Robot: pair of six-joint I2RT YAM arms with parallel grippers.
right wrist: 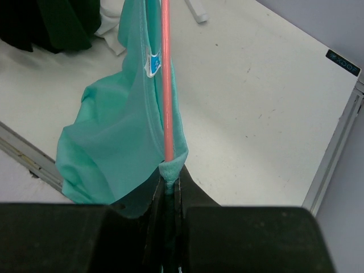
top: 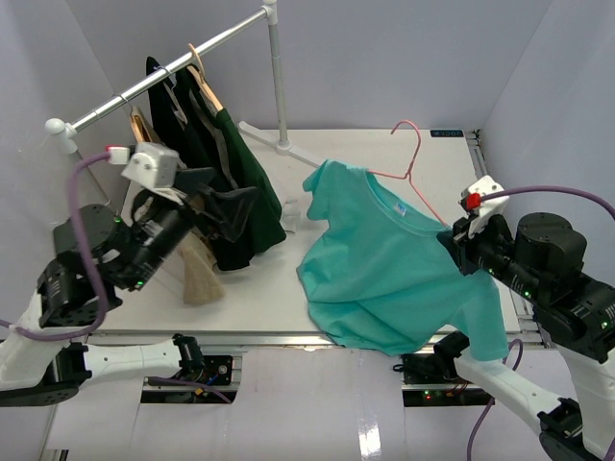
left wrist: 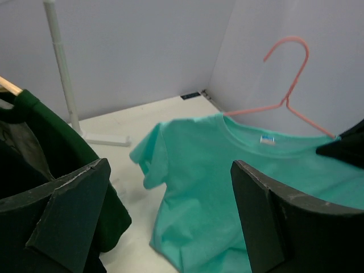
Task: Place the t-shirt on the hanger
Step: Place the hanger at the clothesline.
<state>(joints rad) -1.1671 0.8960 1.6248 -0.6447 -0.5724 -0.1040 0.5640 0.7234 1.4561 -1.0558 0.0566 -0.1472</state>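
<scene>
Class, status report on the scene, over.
Left gripper open, empty. Right gripper shut on t-shirt, hanger through collar. Dark green garment hangs left, apart from t-shirt.

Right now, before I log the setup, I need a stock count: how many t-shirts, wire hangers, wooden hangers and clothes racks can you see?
teal t-shirt: 1
pink wire hanger: 1
wooden hangers: 2
clothes rack: 1
Total: 5

Bright, even, diffuse light fills all three views. Shadows on the white table (top: 338,146) are faint and soft-edged; both wrist views look fairly sharp.
</scene>
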